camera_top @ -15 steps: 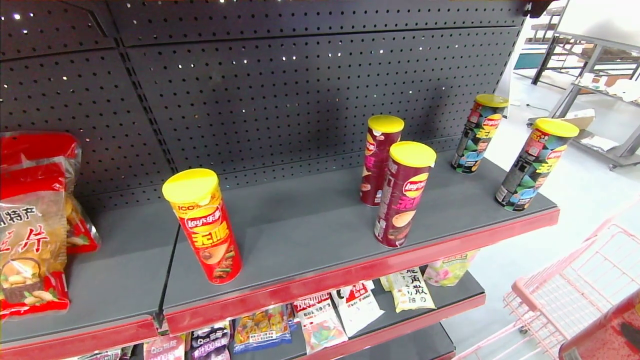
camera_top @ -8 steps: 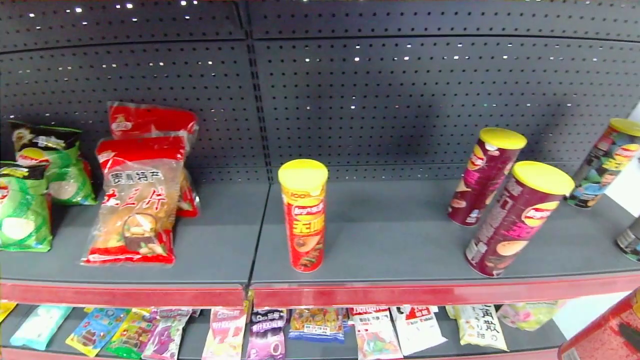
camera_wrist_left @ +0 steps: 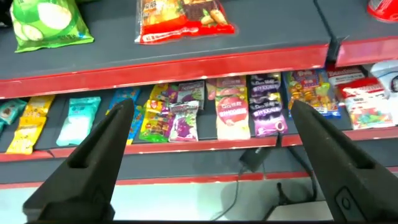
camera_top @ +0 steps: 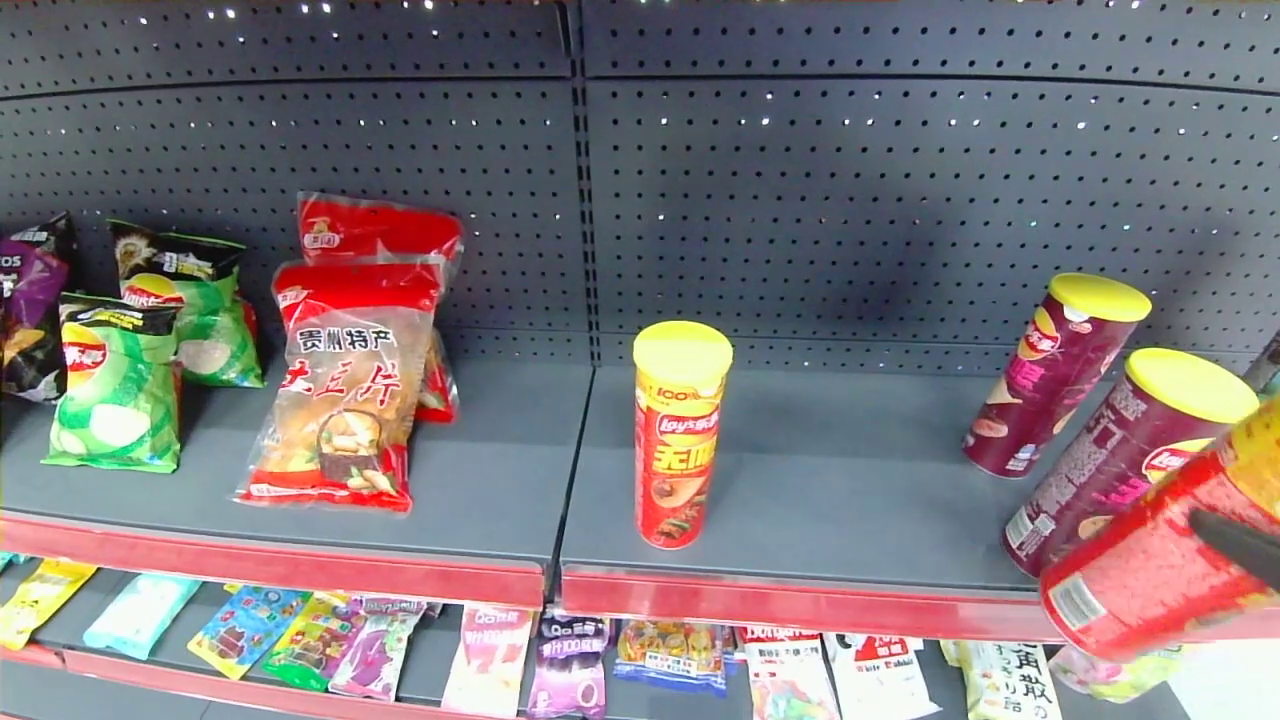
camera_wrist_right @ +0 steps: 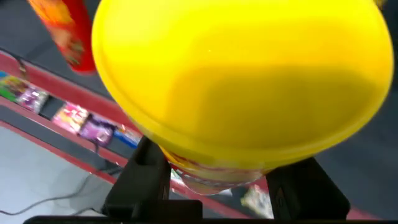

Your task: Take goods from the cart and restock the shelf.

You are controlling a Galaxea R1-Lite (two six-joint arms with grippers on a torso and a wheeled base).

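Here, the right gripper [camera_top: 1225, 540] is seen at the near right, in front of the red edge of the shelf [camera_top: 800, 603]. Its jaws are clamped on a red can [camera_top: 1140, 565], and one dark finger [camera_top: 1238, 537] is laid across the can's side. The can is held tilted, with its bottom turned to the near left and its yellow end raised to the far right. In the right wrist view the yellow lid [camera_wrist_right: 242, 81] is seen close up, and the body below it is pressed between the two black fingers [camera_wrist_right: 146, 180]. Whether the held can touches the shelf cannot be told.

The left gripper [camera_wrist_left: 211, 155] is held low, before the lower shelves, where small snack packets [camera_wrist_left: 236, 106] are laid in a row. Its jaws are spread wide apart and nothing is between them.

On the shelf a second red can [camera_top: 678, 440] is standing upright near the middle, close to the front edge. Two purple cans [camera_top: 1050, 380] are placed at the right, one behind the other. At the left a red bag [camera_top: 340, 400] and green bags [camera_top: 115, 390] are leaned toward the back wall.
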